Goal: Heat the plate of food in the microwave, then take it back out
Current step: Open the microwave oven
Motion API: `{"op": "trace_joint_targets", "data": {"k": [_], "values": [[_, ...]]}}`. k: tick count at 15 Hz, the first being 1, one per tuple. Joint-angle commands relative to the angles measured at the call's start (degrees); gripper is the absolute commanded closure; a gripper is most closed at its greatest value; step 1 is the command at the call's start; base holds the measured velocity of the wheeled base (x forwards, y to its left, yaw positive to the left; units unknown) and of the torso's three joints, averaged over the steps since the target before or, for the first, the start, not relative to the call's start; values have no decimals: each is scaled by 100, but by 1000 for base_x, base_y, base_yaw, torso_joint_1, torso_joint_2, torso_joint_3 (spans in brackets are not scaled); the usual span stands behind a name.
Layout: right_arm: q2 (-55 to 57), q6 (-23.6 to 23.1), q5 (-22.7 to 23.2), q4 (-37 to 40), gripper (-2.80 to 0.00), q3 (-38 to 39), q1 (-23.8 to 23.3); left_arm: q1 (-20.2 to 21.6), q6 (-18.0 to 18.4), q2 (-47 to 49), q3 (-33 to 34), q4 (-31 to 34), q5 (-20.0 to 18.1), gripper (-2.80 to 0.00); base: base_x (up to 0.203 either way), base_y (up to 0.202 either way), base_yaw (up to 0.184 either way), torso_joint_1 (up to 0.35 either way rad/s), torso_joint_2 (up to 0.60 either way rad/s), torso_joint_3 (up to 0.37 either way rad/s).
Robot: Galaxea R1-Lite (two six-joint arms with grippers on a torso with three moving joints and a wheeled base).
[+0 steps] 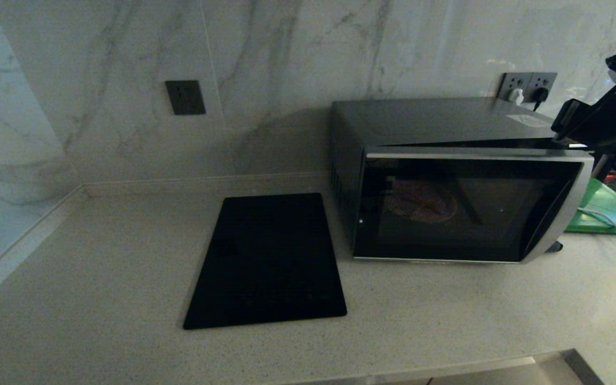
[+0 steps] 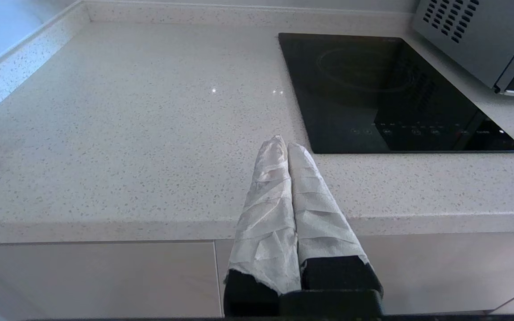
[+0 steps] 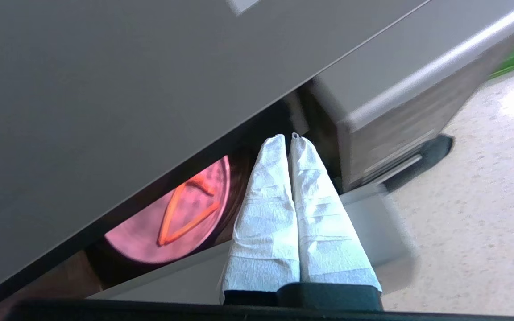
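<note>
The silver-grey microwave [image 1: 447, 123] stands at the back right of the counter. Its dark glass door [image 1: 463, 214] is ajar, swung a little out on the right. The plate of food [image 1: 420, 202] sits inside and shows dimly through the glass. In the right wrist view the plate of food [image 3: 172, 218] glows pink with orange sticks, seen through the gap under the microwave [image 3: 150, 67] top. My right gripper [image 3: 286, 138] is shut and empty, its white-wrapped tips in that gap. My right arm [image 1: 597, 120] reaches in above the top right corner. My left gripper [image 2: 286, 143] is shut and empty over the counter's front edge.
A flat black panel [image 1: 268, 259] lies on the counter left of the microwave and shows as the black panel [image 2: 386, 93] in the left wrist view. A green board [image 1: 607, 211] with a white cable lies to the right. Wall sockets [image 1: 527, 85] sit behind.
</note>
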Motion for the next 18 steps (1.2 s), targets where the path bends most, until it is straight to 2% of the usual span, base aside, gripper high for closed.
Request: {"op": "trace_joint_targets", "data": {"k": [1,5,12,18], "values": [[34,36,-1,31,0,17,23,2,-4,9,0,-2,5,0,0,0,0,0,0,0],[-44,44,-10,263,0,17,58,2,-4,9,0,-2,5,0,0,0,0,0,0,0],[-604,192,39,1216,0,165,95,2,-4,9,0,-2,5,0,0,0,0,0,0,0],[-1463,226,43,1404,0,1090,349,2,-4,9,0,-2,5,0,0,0,0,0,0,0]]}}
